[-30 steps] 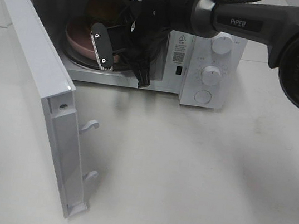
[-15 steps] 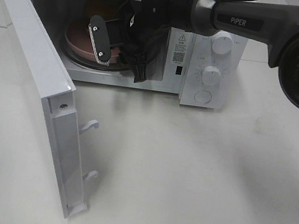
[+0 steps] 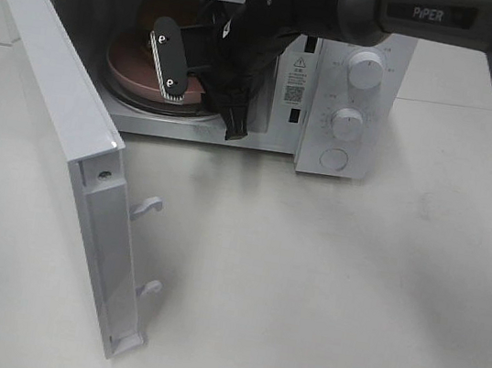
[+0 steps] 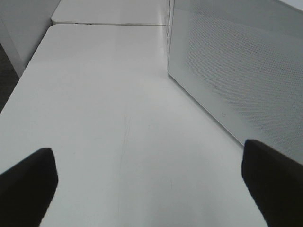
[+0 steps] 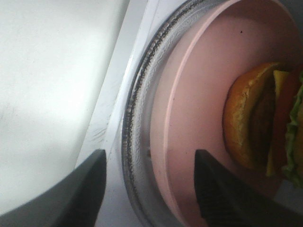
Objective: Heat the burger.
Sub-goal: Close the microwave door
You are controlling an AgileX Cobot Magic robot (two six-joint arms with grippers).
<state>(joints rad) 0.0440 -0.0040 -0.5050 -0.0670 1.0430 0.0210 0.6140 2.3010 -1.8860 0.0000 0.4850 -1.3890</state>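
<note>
The burger (image 5: 258, 123) lies just beyond the right tool (image 5: 149, 161), farther inside the microwave (image 3: 366, 156), the tool's jaws parted and empty astride the pink plate's (image 5: 203, 85) near rim.

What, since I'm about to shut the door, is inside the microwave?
A pink plate on the turntable, carrying the burger. The right hand reaches in too, hiding the cavity's right side.
</note>
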